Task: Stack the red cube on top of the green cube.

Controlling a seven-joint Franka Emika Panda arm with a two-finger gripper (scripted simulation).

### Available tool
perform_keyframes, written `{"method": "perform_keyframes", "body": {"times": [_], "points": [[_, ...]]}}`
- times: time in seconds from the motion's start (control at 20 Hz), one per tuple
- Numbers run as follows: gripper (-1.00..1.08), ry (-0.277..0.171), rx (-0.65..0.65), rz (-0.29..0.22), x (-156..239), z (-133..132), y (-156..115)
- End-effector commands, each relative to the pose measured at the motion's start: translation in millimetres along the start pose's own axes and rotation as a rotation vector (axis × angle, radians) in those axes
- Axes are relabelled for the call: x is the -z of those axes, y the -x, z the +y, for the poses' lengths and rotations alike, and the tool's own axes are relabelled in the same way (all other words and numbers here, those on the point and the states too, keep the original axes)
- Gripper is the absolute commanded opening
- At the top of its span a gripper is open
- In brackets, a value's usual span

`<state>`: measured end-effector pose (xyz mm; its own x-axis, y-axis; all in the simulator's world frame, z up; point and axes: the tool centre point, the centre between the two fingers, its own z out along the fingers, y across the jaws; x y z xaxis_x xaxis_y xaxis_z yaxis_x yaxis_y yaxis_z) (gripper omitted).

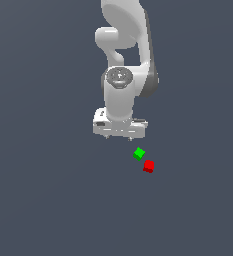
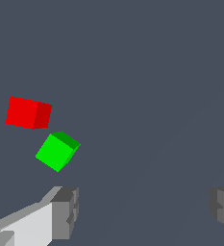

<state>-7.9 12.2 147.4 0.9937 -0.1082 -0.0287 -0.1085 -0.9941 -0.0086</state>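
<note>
Everywhere around the arm lies one flat, featureless slate-grey surface point(image 1: 43, 200), with no walls or edges visible. At the centre of the exterior view the white gripper point(image 1: 119, 136) hangs with its jaws spread wide, empty; in the wrist view one grey fingertip point(image 2: 65, 211) stands far from the other. Just below and toward the exterior view's right, the green cube point(image 1: 139, 153) sits on the surface, the red cube point(image 1: 148, 166) just beside it, apart and unstacked.
</note>
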Motion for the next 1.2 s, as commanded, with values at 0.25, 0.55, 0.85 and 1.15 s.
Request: {"method": "perform_keyframes", "body": {"times": [0.25,0.55,0.85,1.15], "points": [[1.0,0.001,-0.056,0.008,-22.1,-43.3,-11.5],[1.0,0.003,-0.117,0.017,-45.1,-87.3,-27.6],[1.0,0.004,-0.166,0.024,-63.3,-121.6,-43.7],[1.0,0.005,-0.193,0.028,-73.2,-140.1,-54.4]]}}
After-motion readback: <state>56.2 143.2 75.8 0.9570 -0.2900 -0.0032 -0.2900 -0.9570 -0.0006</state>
